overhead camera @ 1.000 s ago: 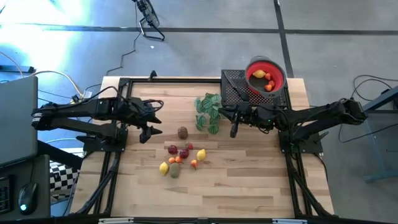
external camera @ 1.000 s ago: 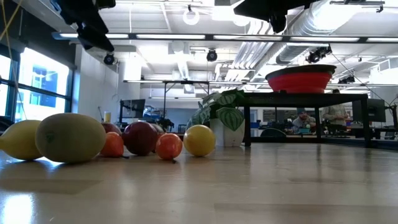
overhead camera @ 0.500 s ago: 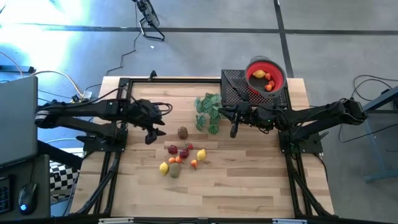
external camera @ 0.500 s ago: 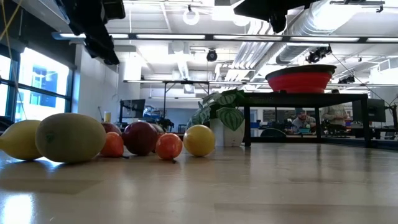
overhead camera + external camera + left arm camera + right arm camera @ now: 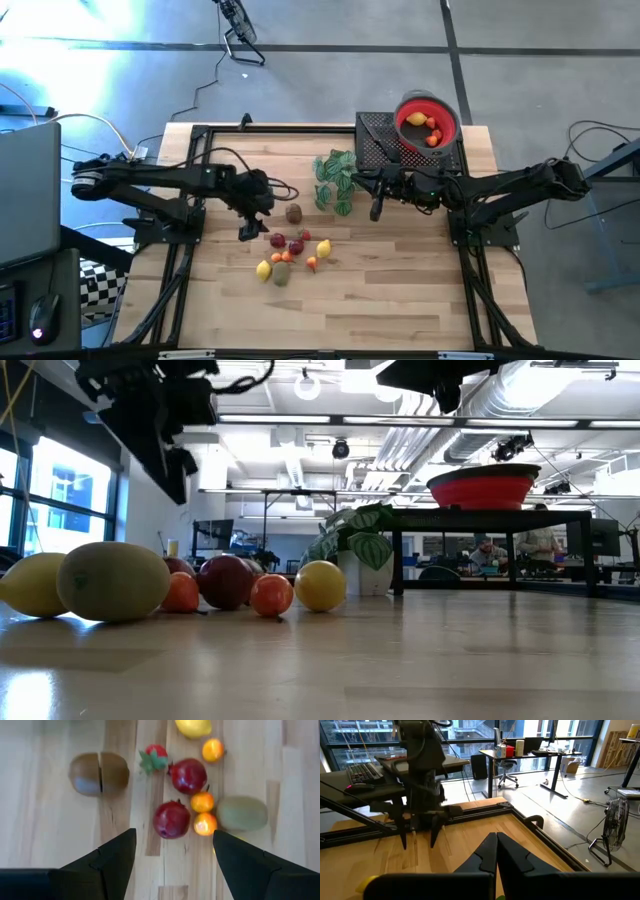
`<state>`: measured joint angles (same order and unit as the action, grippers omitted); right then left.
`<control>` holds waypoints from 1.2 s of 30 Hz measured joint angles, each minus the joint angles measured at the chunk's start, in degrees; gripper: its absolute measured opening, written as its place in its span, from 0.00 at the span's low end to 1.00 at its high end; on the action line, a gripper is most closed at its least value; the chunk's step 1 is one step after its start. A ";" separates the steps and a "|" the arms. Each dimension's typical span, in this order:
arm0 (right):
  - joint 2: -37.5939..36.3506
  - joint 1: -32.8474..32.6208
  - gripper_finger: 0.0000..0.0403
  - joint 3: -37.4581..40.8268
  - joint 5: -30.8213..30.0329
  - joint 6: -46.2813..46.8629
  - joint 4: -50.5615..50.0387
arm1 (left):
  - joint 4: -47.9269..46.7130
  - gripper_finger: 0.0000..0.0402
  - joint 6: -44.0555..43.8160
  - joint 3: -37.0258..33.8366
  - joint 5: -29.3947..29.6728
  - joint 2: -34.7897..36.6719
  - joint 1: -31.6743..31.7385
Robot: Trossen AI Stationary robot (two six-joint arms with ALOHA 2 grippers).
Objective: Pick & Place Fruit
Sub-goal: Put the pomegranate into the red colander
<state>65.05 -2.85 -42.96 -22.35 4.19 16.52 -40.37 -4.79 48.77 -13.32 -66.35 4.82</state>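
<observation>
Hanging above the fruit [image 5: 290,251] clustered mid-surface [image 5: 400,300], the left gripper [image 5: 246,229] has its fingers [image 5: 112,860] spread wide and empty. A halved brown piece [image 5: 99,773] lies apart, its cut crosswise. The green sprig [image 5: 335,180] stands between the cluster and the red bowl [image 5: 427,122]. The right gripper [image 5: 375,210], fingers pressed together and empty, waits beside the sprig.
</observation>
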 joint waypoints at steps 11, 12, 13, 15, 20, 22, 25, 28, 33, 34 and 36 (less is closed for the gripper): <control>-0.02 0.00 0.00 0.00 0.00 0.00 -0.09 | 0.04 0.65 0.08 0.02 -1.57 -8.87 0.00; -0.02 0.00 0.00 0.00 0.00 0.00 -0.10 | 0.08 0.65 0.08 0.02 -2.20 -9.53 0.00; -0.02 0.00 0.00 0.00 0.00 0.00 -0.12 | 0.16 0.65 0.06 0.02 -3.08 -10.28 0.00; -0.02 0.02 0.00 0.00 0.00 0.00 -0.14 | 0.67 0.65 0.06 0.02 -4.81 -11.57 0.00; -0.02 0.00 0.00 0.00 0.00 0.00 -0.78 | 2.13 0.65 0.06 0.02 -5.79 -13.63 0.00; -0.02 0.00 0.00 0.00 0.00 0.02 -1.32 | 3.07 0.65 0.04 0.02 -5.79 -14.12 0.00; -0.02 0.00 0.00 0.00 0.00 0.02 -2.43 | 3.72 0.65 0.03 0.02 -5.79 -14.22 0.00; -0.02 0.00 0.00 0.00 0.00 0.02 -3.22 | 4.29 0.65 0.03 0.02 -5.79 -14.22 0.00; -0.02 0.02 0.00 0.00 0.00 0.02 -3.12 | 4.84 0.65 0.03 0.02 -5.77 -14.22 0.00; -0.02 0.00 0.00 0.00 0.00 0.02 -3.11 | 4.85 0.65 0.03 0.02 -5.77 -14.39 0.00; -0.02 0.01 0.00 0.00 0.00 0.02 -3.03 | 4.96 0.65 -0.07 0.02 -5.75 -14.96 0.00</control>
<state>65.04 -2.84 -42.96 -22.35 4.21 13.48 -35.41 -4.86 48.80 -19.07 -81.31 4.82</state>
